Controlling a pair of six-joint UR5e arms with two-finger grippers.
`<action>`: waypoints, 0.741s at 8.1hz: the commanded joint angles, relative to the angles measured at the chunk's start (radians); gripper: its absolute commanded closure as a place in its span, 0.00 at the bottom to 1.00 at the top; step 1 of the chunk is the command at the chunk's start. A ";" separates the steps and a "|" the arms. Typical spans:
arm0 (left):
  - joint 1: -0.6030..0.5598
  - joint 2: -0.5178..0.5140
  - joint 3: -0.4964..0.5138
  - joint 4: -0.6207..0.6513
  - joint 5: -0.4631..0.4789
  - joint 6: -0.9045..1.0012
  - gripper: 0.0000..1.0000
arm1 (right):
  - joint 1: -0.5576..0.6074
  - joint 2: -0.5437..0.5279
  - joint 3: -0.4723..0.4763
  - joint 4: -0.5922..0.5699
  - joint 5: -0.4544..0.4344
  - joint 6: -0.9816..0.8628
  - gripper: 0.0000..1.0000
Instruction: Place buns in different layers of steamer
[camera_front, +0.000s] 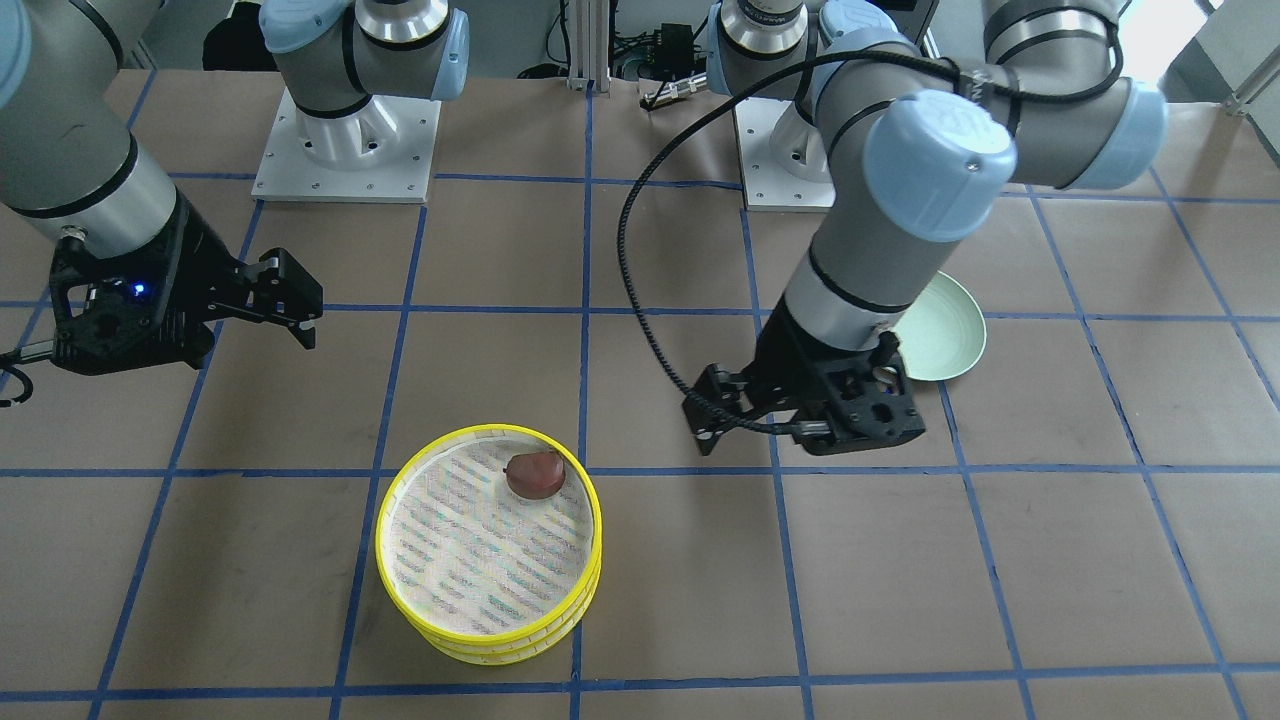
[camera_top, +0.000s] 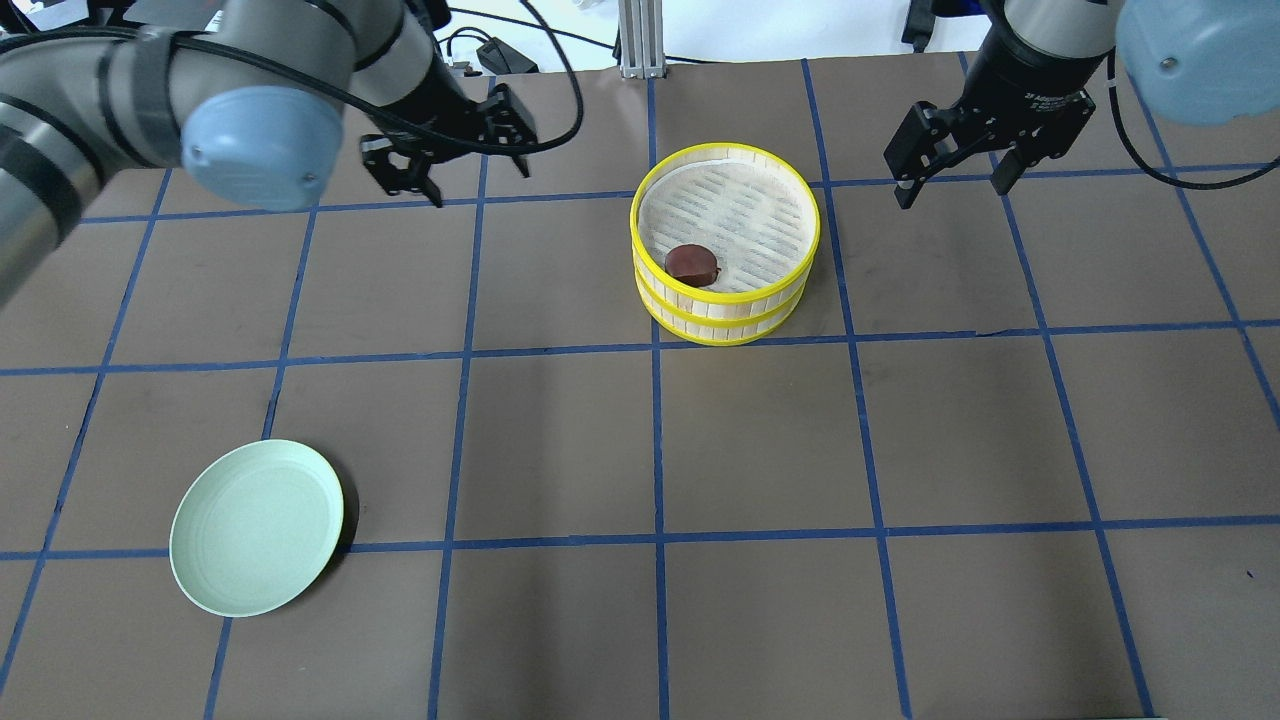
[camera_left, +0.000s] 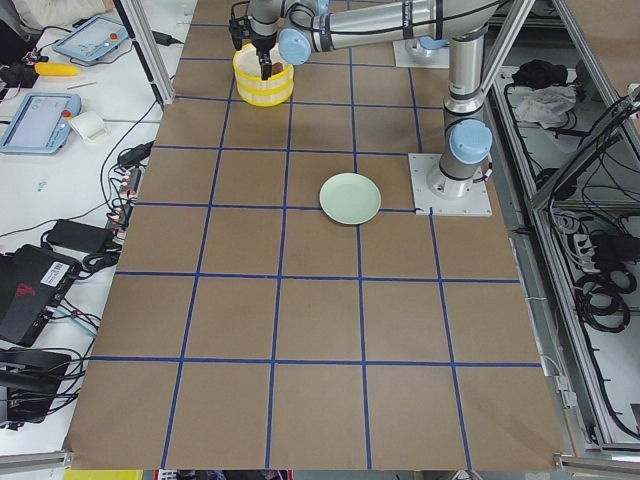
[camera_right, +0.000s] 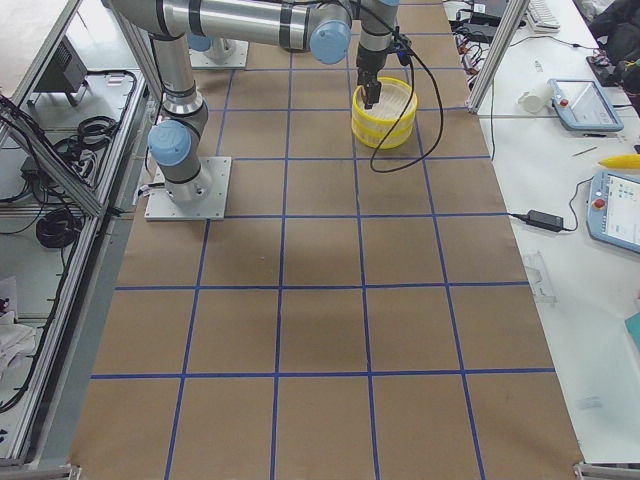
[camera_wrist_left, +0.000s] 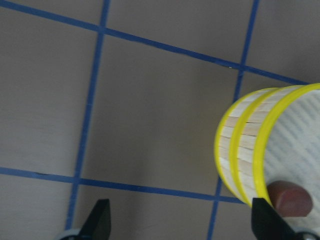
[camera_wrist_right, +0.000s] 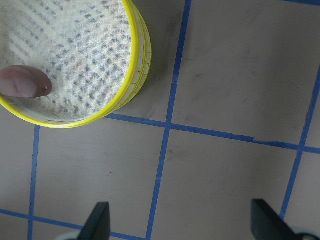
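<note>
Two yellow-rimmed steamer layers (camera_top: 722, 310) stand stacked at the table's far middle. The dark reddish-brown bun (camera_top: 692, 263) lies in the top layer near its rim. The cream-white bun is out of view. My left gripper (camera_top: 480, 185) is open and empty, hovering left of the stack. My right gripper (camera_top: 950, 192) is open and empty, hovering right of the stack. The left wrist view shows the stack's wall (camera_wrist_left: 232, 150) and the bun (camera_wrist_left: 290, 197) beside its right fingertip. The right wrist view shows the top layer's mesh (camera_wrist_right: 85, 50) and the bun (camera_wrist_right: 25, 82).
A pale green plate (camera_top: 257, 527) lies empty at the near left of the table; in the front-facing view the plate (camera_front: 940, 330) is partly behind my left arm. The table is brown paper with a blue tape grid.
</note>
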 joint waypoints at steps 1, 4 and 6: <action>0.110 0.091 0.000 -0.140 0.187 0.317 0.00 | 0.000 0.002 0.007 -0.020 0.002 0.001 0.00; 0.199 0.197 -0.016 -0.279 0.187 0.346 0.00 | 0.000 -0.001 0.016 -0.041 -0.001 0.001 0.00; 0.204 0.217 -0.023 -0.322 0.190 0.346 0.00 | 0.000 0.000 0.015 -0.044 -0.001 0.000 0.00</action>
